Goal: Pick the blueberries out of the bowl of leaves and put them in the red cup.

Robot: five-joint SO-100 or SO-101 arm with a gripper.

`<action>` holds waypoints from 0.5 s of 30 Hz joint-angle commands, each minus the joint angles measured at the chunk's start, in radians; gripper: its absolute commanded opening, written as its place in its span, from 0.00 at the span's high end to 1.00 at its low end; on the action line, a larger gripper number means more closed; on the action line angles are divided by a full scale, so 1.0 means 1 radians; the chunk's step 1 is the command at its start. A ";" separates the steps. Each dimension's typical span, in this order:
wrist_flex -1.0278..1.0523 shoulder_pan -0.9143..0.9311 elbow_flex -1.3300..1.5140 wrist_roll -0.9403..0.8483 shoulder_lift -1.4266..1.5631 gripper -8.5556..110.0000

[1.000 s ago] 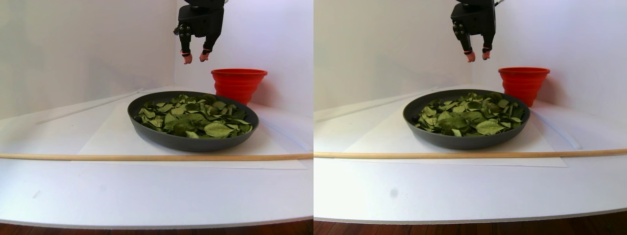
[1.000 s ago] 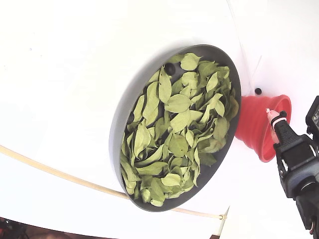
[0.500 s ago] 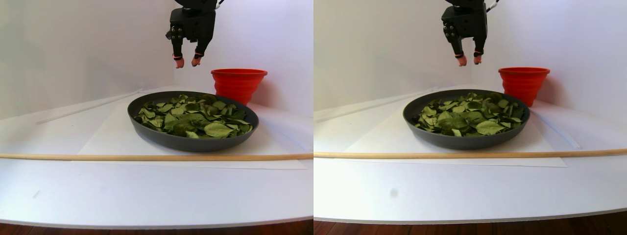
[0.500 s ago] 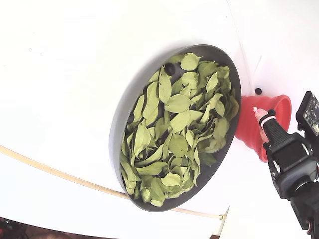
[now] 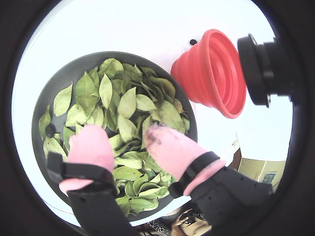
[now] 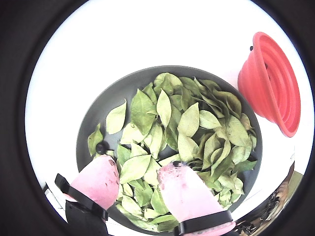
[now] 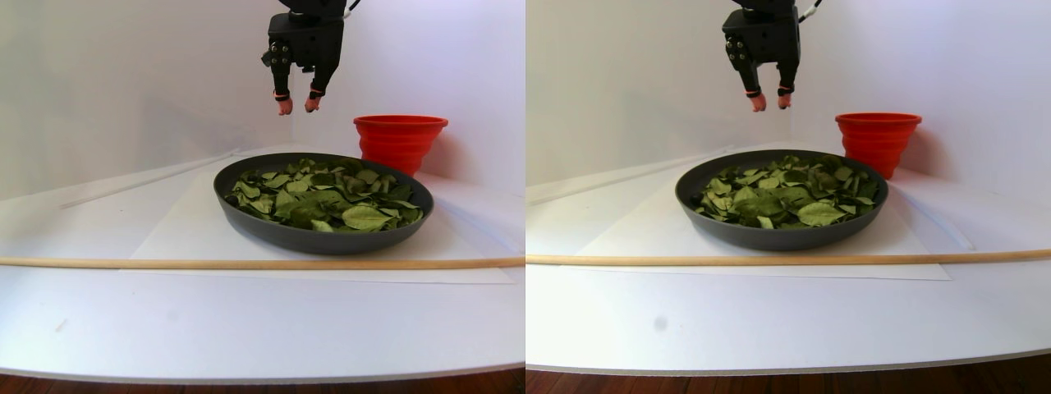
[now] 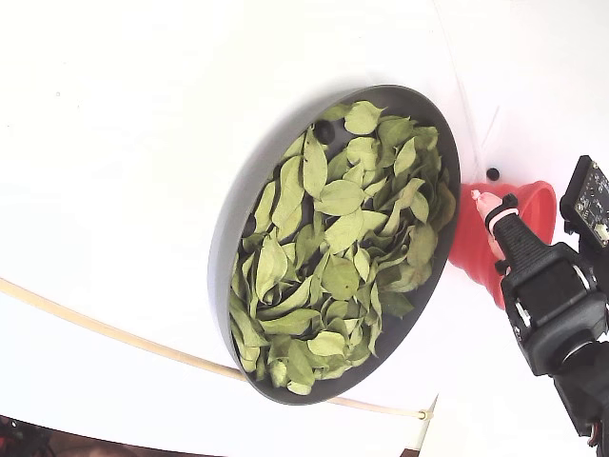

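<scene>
My gripper (image 7: 296, 105) hangs open and empty, high above the far rim of the dark grey bowl (image 7: 312, 240) and left of the red cup (image 7: 400, 139) in the stereo pair view. Both wrist views look down past the pink fingertips (image 5: 91, 142) (image 6: 177, 184) onto the green leaves (image 5: 128, 103) (image 6: 189, 118). One blueberry (image 5: 49, 130) (image 6: 101, 147) lies bare near the bowl's rim, close to one fingertip. The fixed view shows a blueberry (image 8: 324, 130) at the bowl's (image 8: 228, 219) top edge. Another dark berry (image 8: 493, 174) lies on the table beside the cup (image 8: 466, 248).
A thin wooden stick (image 7: 246, 263) (image 8: 95, 328) lies across the table in front of the bowl. A white paper sheet (image 7: 181, 238) is under the bowl. White walls close the back and right. A black camera lens (image 5: 263, 69) sticks out beside the gripper.
The open gripper has moved left in the stereo pair view, from beside the cup to over the bowl's far rim. Bowl, leaves and cup have not moved.
</scene>
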 commanded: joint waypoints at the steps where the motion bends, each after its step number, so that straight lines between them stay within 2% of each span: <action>1: 0.000 -0.006 -0.014 0.000 0.115 0.80; 15: -0.008 -0.067 0.020 0.006 0.083 0.80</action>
